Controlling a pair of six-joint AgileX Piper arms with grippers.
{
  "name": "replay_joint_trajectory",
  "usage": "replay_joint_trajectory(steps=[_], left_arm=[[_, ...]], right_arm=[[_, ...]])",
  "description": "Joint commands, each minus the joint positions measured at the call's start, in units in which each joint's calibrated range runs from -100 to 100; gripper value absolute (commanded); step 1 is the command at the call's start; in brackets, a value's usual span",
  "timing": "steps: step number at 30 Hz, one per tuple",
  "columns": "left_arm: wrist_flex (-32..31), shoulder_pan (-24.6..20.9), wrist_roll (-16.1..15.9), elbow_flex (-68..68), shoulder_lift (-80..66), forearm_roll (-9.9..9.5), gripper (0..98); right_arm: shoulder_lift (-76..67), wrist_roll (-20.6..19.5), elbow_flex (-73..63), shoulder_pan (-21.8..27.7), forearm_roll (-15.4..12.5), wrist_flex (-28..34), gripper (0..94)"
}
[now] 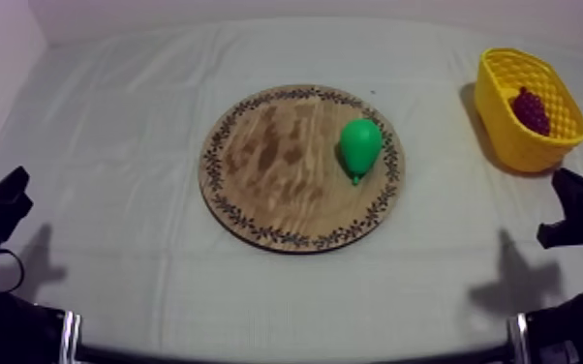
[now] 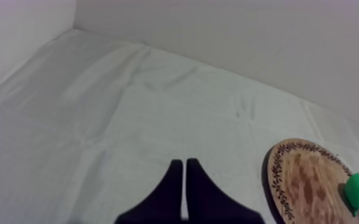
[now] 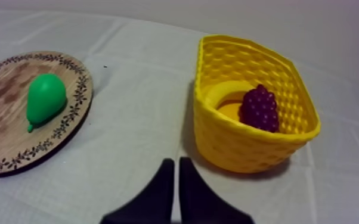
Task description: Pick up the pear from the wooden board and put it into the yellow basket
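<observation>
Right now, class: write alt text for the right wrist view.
A green pear lies on a round wooden board; beside the board a yellow basket holds a bunch of grapes. The shut right pincer points between them.

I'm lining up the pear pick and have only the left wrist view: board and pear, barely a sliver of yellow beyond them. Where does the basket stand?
Observer: The yellow basket stands on the right arm's side of the table, apart from the wooden board, with bare cloth between them.
Operator: Anything in it already?
Observer: Yes, a bunch of grapes lies inside, against the side away from the board.
Operator: Which gripper is closer to it?
Observer: The right gripper. Its fingers lie together on nothing, and it points at the cloth between board and basket, with the pear off to one side on the board.
</observation>
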Motion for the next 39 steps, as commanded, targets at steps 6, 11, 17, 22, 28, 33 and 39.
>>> replay_joint_trajectory(steps=[6, 11, 17, 22, 28, 33, 39], left_arm=[[0.0, 0.0, 0.0, 0.0, 0.0, -0.02, 0.1], [0.0, 0.0, 0.0, 0.0, 0.0, -0.02, 0.1], [0.0, 0.0, 0.0, 0.0, 0.0, -0.02, 0.1], [0.0, 0.0, 0.0, 0.0, 0.0, -0.02, 0.1], [0.0, 0.0, 0.0, 0.0, 0.0, -0.02, 0.1], [0.0, 0.0, 0.0, 0.0, 0.0, -0.02, 0.1], [0.0, 0.0, 0.0, 0.0, 0.0, -0.02, 0.1]], right_arm=[[0.0, -0.1, 0.0, 0.0, 0.0, 0.0, 0.7], [0.0, -0.1, 0.0, 0.0, 0.0, 0.0, 0.7], [0.0, -0.1, 0.0, 0.0, 0.0, 0.0, 0.7], [0.0, 1.0, 0.0, 0.0, 0.0, 0.0, 0.6], [0.0, -0.4, 0.0, -0.5, 0.0, 0.0, 0.6], [0.0, 0.5, 0.0, -1.1, 0.2, -0.9, 0.6], [2.1, -2.8, -3.6, -6.3, 6.9, -1.8, 0.6]])
